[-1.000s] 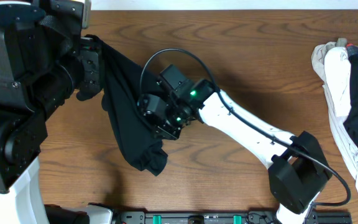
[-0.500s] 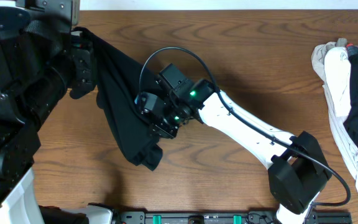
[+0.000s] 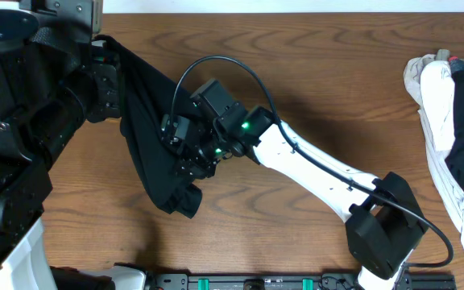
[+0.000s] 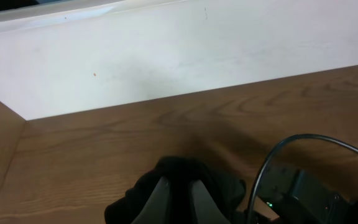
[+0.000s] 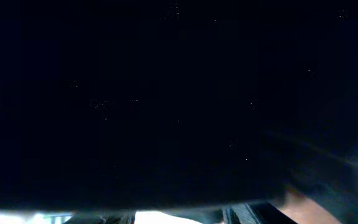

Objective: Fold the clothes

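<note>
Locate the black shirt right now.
Overhead view, left half of the table: the black shirt drapes bunched from the left gripper, with the right gripper against its right edge.

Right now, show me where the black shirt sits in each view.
Overhead: the shirt spreads left of centre, running from upper left down to the middle.
Left wrist: the shirt is bunched at the bottom edge, just left of centre.
Right wrist: the shirt fills nearly the whole picture, dark.
Landmark: the green light on the right arm, also at bottom right in the left wrist view; the right wrist view does not show it.
</note>
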Robot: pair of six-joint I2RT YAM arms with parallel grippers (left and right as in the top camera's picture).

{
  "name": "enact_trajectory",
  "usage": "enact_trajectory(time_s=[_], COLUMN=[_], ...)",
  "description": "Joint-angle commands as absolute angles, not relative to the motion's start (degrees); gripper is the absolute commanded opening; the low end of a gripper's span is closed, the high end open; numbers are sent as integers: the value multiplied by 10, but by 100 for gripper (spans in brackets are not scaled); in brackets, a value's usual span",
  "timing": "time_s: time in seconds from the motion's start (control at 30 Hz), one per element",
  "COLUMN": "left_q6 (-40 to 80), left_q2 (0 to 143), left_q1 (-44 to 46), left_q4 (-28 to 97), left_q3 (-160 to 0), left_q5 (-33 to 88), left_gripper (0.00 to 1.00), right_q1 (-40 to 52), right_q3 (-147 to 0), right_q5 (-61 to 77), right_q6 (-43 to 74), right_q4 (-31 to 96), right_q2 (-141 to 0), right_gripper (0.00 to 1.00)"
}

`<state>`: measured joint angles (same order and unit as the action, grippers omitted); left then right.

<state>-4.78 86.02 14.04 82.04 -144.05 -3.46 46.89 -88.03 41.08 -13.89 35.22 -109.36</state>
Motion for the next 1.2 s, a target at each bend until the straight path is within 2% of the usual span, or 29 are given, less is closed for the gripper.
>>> enact_trajectory(time_s=[0.0,0.1,0.23,0.37,0.6,0.77,0.9,1.17], left_q6=[-55,-55,-55,-55,-55,-55,-53,-41], left_q2=[849,849,849,848,848,849,849,849], left_q1=[141,141,141,141,141,141,141,141], left_q4=[811,810,811,810,813,824,835,901], left_q3=[-1455,-1455,-1455,-1455,-1455,-1455,-1455,-1455], left_q5=[-46,-46,-46,-46,-46,-46,-37,11], left_gripper=[6,6,6,6,6,6,6,6], right_q1=[479,484,486,477,435,394,353,264], right_q3=[-878,-878,-878,-878,-878,-886,-893,-893], right_q5=[481,517,508,429,299,37,-134,-149], right_q6=[-144,-170,-179,-164,-47,77,87,68], right_q4=[359,375,399,423,449,481,488,482], right_q2=[-1084,-1084,-1084,-1083,-1021,-887,-785,-671], right_gripper=[38,33,18,1,1,1,1,1])
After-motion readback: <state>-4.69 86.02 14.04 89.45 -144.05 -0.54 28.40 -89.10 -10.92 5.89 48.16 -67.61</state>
